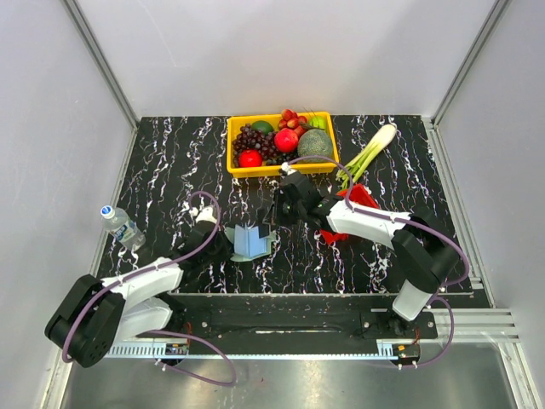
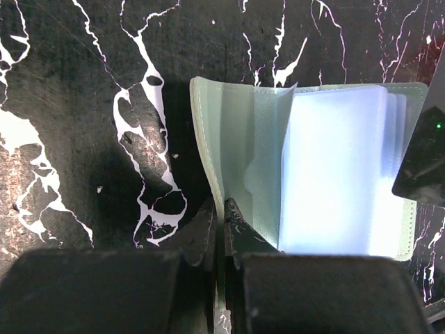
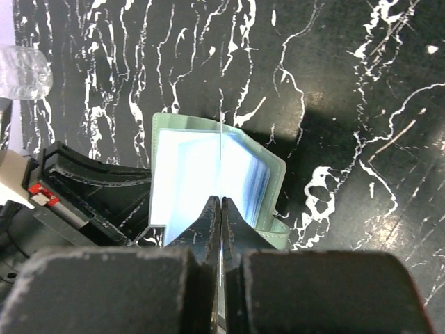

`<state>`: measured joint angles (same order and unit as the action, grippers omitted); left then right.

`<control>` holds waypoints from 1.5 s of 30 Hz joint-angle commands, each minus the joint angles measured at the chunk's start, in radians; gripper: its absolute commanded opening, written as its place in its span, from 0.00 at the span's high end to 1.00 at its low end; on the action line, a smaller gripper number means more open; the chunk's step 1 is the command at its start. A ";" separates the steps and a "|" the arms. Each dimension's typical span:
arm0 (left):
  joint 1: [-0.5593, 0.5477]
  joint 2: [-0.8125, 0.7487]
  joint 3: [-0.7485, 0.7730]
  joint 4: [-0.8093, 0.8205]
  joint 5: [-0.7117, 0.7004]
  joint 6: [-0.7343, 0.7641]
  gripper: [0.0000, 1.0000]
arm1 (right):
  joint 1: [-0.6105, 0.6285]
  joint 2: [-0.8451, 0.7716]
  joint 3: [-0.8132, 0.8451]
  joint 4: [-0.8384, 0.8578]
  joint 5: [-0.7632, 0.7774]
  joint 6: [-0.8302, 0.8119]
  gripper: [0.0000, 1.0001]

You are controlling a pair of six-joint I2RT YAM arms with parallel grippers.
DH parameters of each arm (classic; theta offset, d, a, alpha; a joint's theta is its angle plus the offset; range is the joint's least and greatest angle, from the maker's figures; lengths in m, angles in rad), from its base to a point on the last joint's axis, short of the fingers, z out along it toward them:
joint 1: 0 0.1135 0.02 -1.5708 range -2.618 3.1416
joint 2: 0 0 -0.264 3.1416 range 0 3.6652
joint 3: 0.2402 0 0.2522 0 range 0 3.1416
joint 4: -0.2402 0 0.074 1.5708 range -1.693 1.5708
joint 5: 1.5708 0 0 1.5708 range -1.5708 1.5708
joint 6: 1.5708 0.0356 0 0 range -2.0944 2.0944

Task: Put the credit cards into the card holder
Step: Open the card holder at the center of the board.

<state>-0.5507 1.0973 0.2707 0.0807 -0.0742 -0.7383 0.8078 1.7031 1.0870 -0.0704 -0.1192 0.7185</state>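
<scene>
The card holder (image 1: 251, 242) lies open on the black marble table, grey-green with pale bluish inner pockets. My left gripper (image 1: 225, 244) is shut on its left cover flap; in the left wrist view the jaws (image 2: 221, 203) pinch the flap's edge of the holder (image 2: 240, 139). My right gripper (image 1: 275, 216) hovers at the holder's upper right, shut on a thin credit card seen edge-on (image 3: 220, 156), which stands upright over the holder's pockets (image 3: 188, 174) in front of the jaws (image 3: 220, 200). No other cards are in view.
A yellow basket (image 1: 233, 145) of fruit stands at the back centre, with a leek (image 1: 368, 153) to its right. A red object (image 1: 358, 198) lies partly under the right arm. A water bottle (image 1: 122, 225) lies at the left edge.
</scene>
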 commanded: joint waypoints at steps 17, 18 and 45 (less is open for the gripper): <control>-0.023 0.081 0.039 -0.047 -0.038 -0.003 1.00 | 0.001 -0.042 0.030 -0.061 0.147 -0.053 1.00; -0.028 0.085 0.041 -0.047 -0.039 -0.004 1.00 | -0.002 -0.045 0.027 -0.068 0.156 -0.059 1.00; -0.034 0.073 0.032 -0.038 -0.042 -0.013 1.00 | -0.013 -0.005 0.008 -0.085 0.125 -0.050 1.00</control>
<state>-0.5800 1.1606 0.3103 0.0879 -0.0986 -0.7532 0.8001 1.6863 1.0870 -0.1699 0.0296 0.6521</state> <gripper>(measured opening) 0.037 0.010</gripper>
